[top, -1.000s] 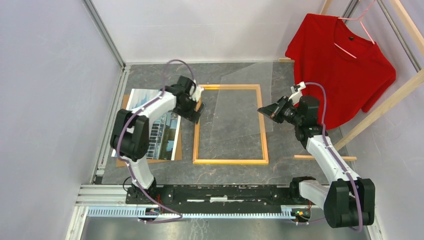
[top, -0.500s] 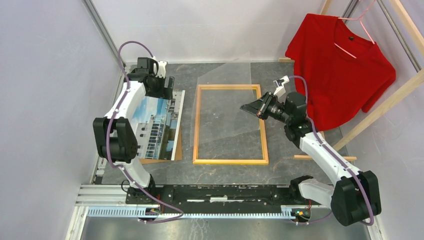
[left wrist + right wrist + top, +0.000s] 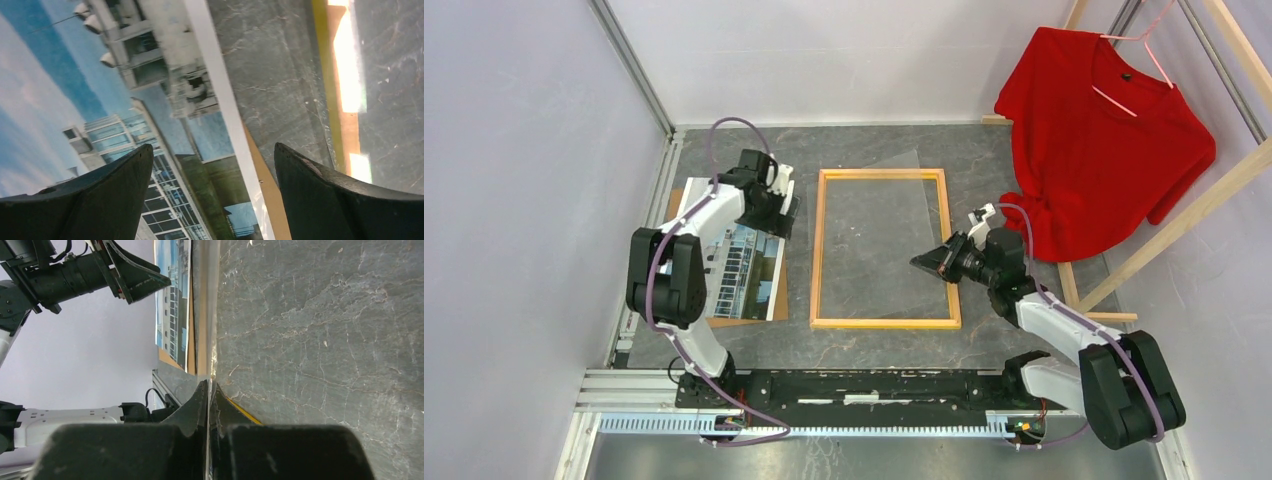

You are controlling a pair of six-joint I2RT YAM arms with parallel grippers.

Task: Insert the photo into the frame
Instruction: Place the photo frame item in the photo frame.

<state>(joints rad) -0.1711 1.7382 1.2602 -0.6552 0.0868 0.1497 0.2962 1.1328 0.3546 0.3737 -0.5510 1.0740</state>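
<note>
The frame (image 3: pixel 816 250) lies flat mid-table with its light wood side up; a yellow edge (image 3: pixel 242 412) shows in the right wrist view. The photo (image 3: pixel 744 265) of white buildings and blue sky lies face up left of it, on a brown backing board (image 3: pixel 724 320). My left gripper (image 3: pixel 782 212) hovers open over the photo's right edge (image 3: pixel 220 100), holding nothing. My right gripper (image 3: pixel 926 262) is shut on the edge of a clear sheet (image 3: pixel 879 230) that lies across the frame's opening, just inside the right rail.
A red shirt (image 3: pixel 1104 130) hangs on a wooden rack (image 3: pixel 1184 225) at the far right. The rack's wooden foot (image 3: pixel 1079 316) lies near the right arm. A metal rail (image 3: pixel 649 230) borders the table's left side.
The right gripper has come down and nearer with the clear sheet, laying it over the frame. The left arm swung from the frame's left rail out to the far left, then back over the photo's right edge.
</note>
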